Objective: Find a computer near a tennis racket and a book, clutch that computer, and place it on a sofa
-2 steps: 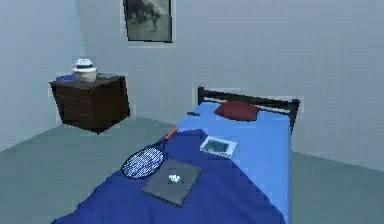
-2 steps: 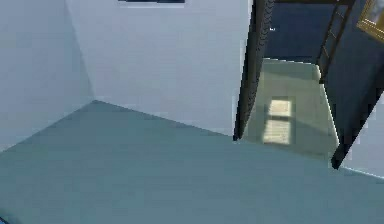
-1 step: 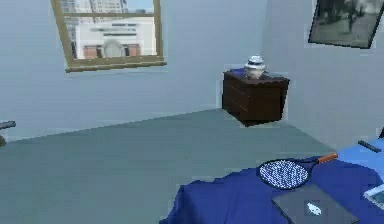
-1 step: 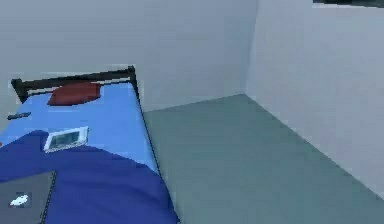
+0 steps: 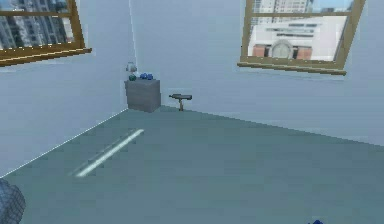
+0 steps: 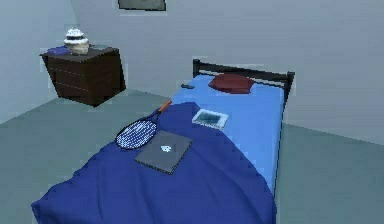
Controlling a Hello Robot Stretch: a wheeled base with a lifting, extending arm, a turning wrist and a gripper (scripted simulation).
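— While the computer [image 6: 165, 153] lies shut and flat on the bed [image 6: 235, 175], toward the near end of the blue cover, is the find settled?
— Judged yes. Tennis racket [image 6: 137, 131] just left of it, book [image 6: 210, 119] a little farther, to the right. Red pillow [image 6: 230, 83] at the far end; dark dresser [image 6: 88, 72] far left.
— Step in hand?
— Search ends, grasp begins. Next move calls for squaring the base to the bed, then reaching out over the cover and down onto the lid. Thin and flat: likely awkward to lift.
— Gripper?
— Cannot tell its state, spread or pressed.
— Forward view?
— Different ground: bare floor, a small grey cabinet [image 5: 142, 94] in the far corner, a window [image 5: 300, 35] far right. Bed and its things belong to the arm side view. Sofa hunt comes later.
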